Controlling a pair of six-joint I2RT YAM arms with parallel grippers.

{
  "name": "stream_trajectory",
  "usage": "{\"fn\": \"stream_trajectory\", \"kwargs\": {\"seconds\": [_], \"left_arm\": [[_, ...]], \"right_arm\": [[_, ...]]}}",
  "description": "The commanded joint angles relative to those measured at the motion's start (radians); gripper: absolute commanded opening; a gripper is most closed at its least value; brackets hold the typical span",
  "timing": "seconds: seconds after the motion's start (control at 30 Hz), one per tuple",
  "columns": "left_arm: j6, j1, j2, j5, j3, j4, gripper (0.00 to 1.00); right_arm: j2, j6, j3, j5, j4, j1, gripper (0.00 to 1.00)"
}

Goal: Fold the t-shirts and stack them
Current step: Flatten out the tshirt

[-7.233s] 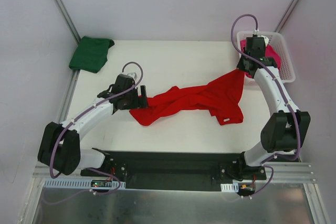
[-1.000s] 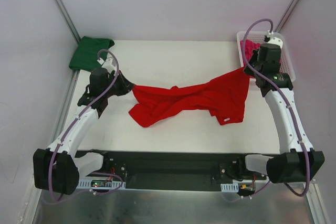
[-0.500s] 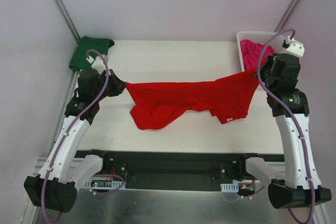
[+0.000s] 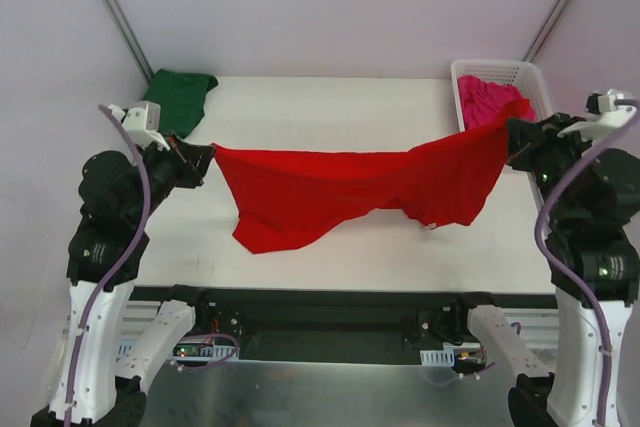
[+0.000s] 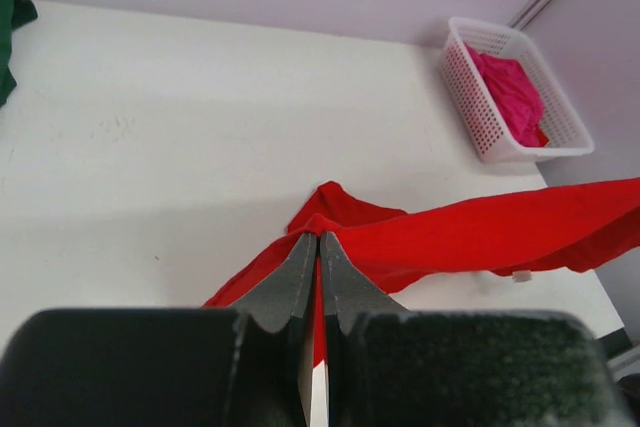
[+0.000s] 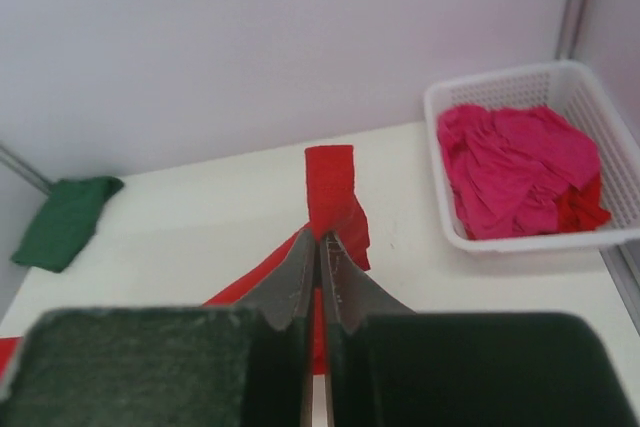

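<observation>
Red t-shirt hangs taut over tabletop: left claw and right claw each pinch an opposite end, prob. to spread it for folding. Green t-shirt lies far left; pink t-shirt in basket.

1 overhead view looks down; 2 close wrist views share the basket.

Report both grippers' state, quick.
Left gripper: closed, pinching one end of the red t-shirt.
Right gripper: closed, pinching the other end of the red t-shirt.
</observation>
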Motion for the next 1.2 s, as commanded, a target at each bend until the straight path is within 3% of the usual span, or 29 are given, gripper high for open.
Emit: {"fn": "stream_trajectory", "kwargs": {"seconds": [0.0, 0.33, 0.67, 0.9, 1.17], "left_arm": [[0.037, 0.01, -0.067, 0.047, 0.097, -0.068, 0.0], [0.083, 0.01, -0.145, 0.111, 0.308, -0.191, 0.0], [0.117, 0.01, -0.174, 0.124, 0.598, -0.309, 0.0], [0.119, 0.01, -0.202, 0.095, 0.611, -0.308, 0.0], [0.139, 0.01, -0.162, 0.058, 0.413, -0.239, 0.0]], "right_arm": [[-0.051, 0.001, 0.117, -0.172, 0.041, -0.006, 0.02], [-0.135, 0.059, 0.289, -0.348, 0.013, -0.006, 0.02], [-0.178, 0.027, 0.538, -0.353, -0.1, -0.007, 0.02], [-0.164, 0.029, 0.625, -0.359, -0.114, -0.007, 0.02], [-0.137, 0.03, 0.366, -0.344, -0.001, -0.007, 0.02]]}}
